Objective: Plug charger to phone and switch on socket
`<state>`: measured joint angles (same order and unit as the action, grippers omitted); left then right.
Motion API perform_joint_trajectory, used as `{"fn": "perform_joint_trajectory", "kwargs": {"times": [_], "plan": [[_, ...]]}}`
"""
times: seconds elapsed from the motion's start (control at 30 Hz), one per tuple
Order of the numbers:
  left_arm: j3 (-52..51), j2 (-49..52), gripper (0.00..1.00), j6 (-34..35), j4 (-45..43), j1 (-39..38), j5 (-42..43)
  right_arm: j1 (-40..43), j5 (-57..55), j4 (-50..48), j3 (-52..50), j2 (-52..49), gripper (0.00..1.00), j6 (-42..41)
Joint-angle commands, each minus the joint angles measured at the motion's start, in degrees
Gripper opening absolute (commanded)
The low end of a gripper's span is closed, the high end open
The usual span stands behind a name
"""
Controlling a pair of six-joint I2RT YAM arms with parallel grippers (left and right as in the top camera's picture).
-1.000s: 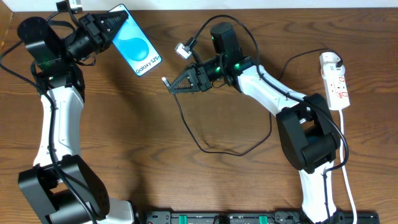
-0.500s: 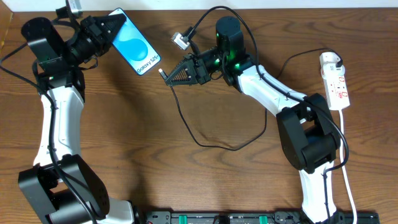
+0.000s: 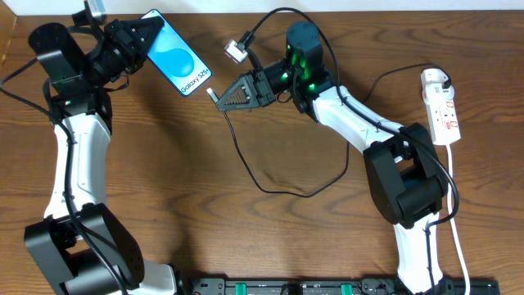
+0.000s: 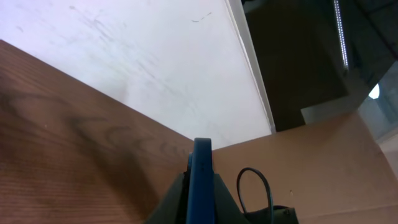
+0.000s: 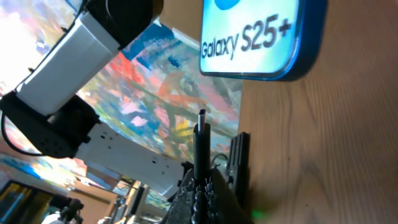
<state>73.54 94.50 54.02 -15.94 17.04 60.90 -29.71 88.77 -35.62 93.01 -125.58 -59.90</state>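
Observation:
My left gripper [image 3: 141, 34] is shut on the phone [image 3: 177, 61], holding it by its top end above the table's back left; its cyan screen reads "Galaxy S25+". In the left wrist view the phone [image 4: 200, 180] shows edge-on between the jaws [image 4: 200, 186]. My right gripper [image 3: 225, 97] is shut on the charger's black plug [image 3: 211, 94], its tip just short of the phone's lower end. In the right wrist view the plug tip [image 5: 201, 127] points at the phone's bottom edge [image 5: 261, 37] with a gap between them. The black cable [image 3: 270, 187] loops across the table. The white socket strip [image 3: 442, 111] lies far right.
The white adapter head [image 3: 435, 80] sits in the strip's far end. A small silver wrist camera is mounted on my right gripper. The strip's white cord [image 3: 455, 238] runs down the right edge. A black rail [image 3: 327, 287] lines the front edge.
My right gripper has raised the plug slightly, still just beside the phone's lower end. The left gripper and the phone have barely moved.

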Motion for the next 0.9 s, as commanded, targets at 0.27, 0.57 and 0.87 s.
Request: {"fn": "perform_joint_trajectory", "kwargs": {"times": [0.27, 0.57, 0.87], "plan": [[0.4, 0.0, 0.07, 3.8, -5.6, -0.1, 0.2, -0.4, 0.7, -1.9, 0.0, 1.5, 0.01, -7.4], [0.4, 0.0, 0.07, 3.7, -5.6, -0.1, 1.7, -0.5, 0.6, -3.0, 0.0, 1.5, 0.01, -7.4], [0.4, 0.0, 0.07, 3.7, -5.6, -0.1, 4.6, -0.6, 0.6, -7.2, 0.0, 1.5, 0.01, -10.5]]}}
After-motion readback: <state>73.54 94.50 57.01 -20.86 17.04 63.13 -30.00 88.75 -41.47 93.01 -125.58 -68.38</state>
